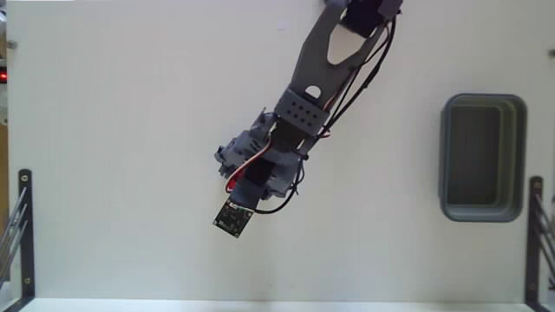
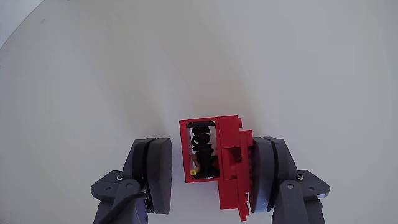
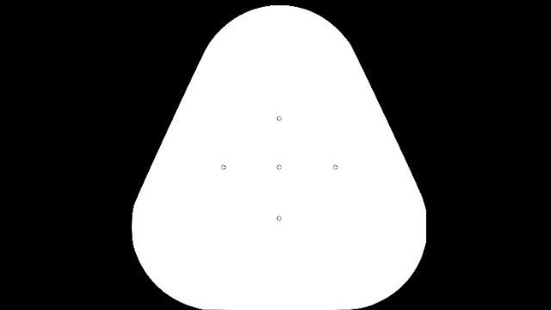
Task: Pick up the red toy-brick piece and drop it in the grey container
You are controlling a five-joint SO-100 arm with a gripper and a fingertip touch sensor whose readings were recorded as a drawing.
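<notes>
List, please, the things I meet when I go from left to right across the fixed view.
Black metal bracket at the left edge → gripper and the arm's circuit board, one above the other → grey container → second black bracket at the right edge. The red toy-brick piece is hidden in this view.

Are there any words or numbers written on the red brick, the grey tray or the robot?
None can be read.
Red brick: no letters or numbers show.
Grey tray: plain, no label.
Circuit board on the arm: any print is too small to read.
</notes>
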